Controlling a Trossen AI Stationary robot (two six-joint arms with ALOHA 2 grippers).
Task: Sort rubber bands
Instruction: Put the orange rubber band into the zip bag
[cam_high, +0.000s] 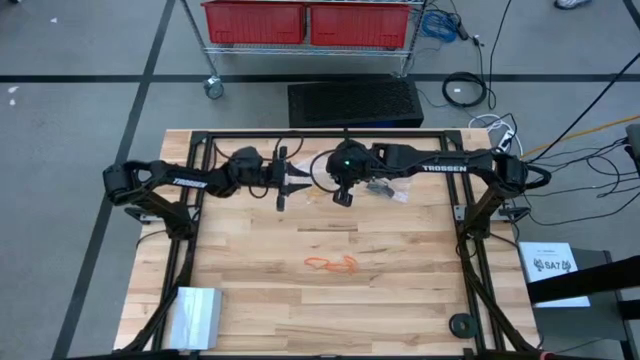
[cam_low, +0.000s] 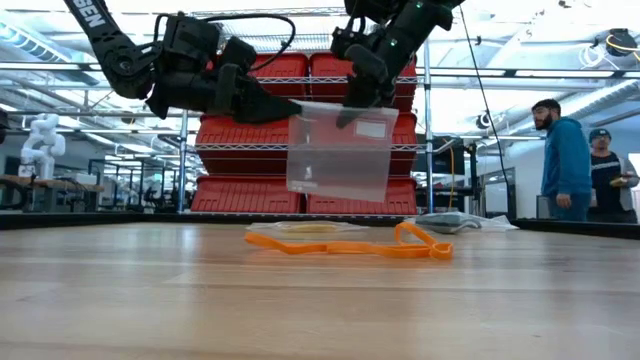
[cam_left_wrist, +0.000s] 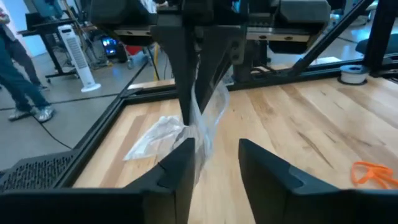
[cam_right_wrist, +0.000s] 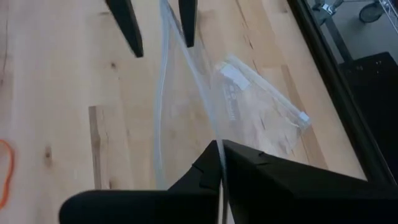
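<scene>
- Wooden table (cam_high: 400, 300) carries the orange rubber bands (cam_low: 350, 243) near its middle, well apart from both arms
- right gripper (cam_right_wrist: 219, 163) pinches a clear bag (cam_low: 338, 152) aloft; left gripper (cam_left_wrist: 214, 163) spread beside that bag's edge

Raised clear bag (cam_low: 338, 150) blocks table's far middle; open tabletop (cam_high: 330, 310) around orange rubber bands (cam_high: 330, 264).

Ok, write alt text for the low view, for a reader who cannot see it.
A clear plastic bag hangs above a wooden table, pinched at its top by the right gripper, with the left gripper open at its other top corner. Orange rubber bands lie on the table beneath; red bins and two people stand behind.
</scene>
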